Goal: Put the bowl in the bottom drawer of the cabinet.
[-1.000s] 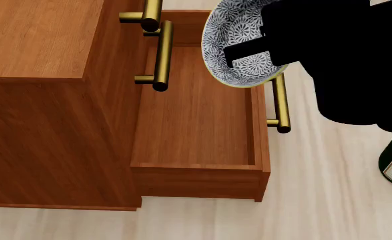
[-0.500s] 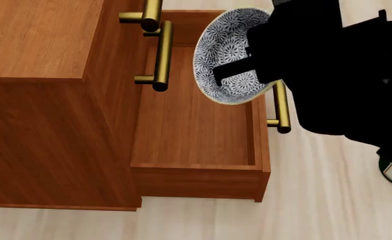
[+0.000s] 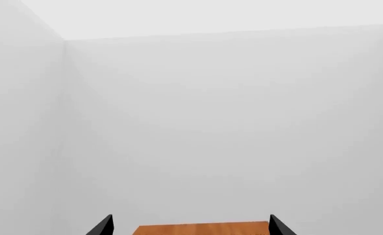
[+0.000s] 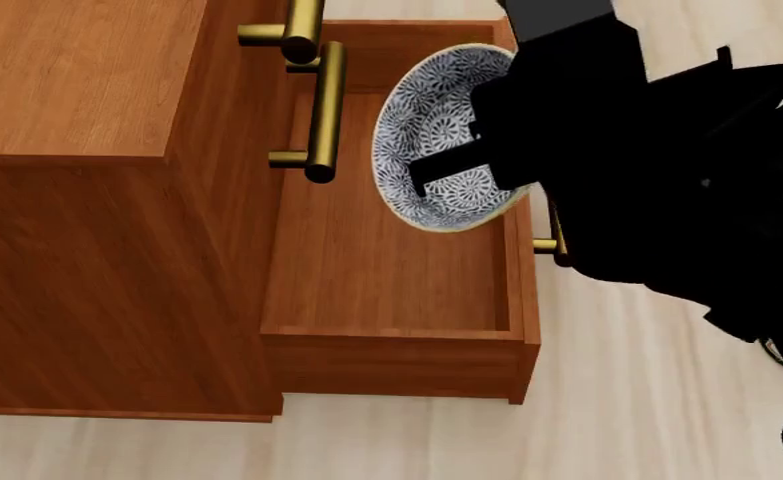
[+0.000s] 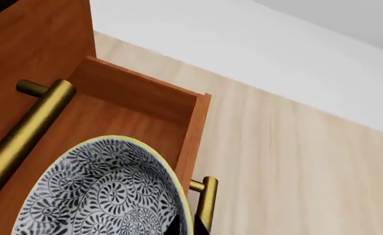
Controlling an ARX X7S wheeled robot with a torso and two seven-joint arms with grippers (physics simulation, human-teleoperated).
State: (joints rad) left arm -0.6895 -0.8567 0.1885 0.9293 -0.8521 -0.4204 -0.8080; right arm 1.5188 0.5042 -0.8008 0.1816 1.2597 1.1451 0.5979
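Bowl (image 4: 438, 140) tilted on edge, held over the open bottom drawer (image 4: 384, 270), its far rim clamped by the right gripper (image 4: 478, 150), one finger across the inside. Left gripper (image 3: 188, 227) jaws apart, holding nothing, away from the cabinet (image 4: 84, 80).

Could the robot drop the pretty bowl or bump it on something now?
Maybe. The small blue-patterned ceramic bowl hangs tilted in the right claw, gripped only at its rim, above the open reddish-brown wooden bottom drawer. It might slip and crack on the drawer floor. It also sits close to the drawer's front panel and the brass bar handle of the drawer above, so lowering it carelessly might knock either one.
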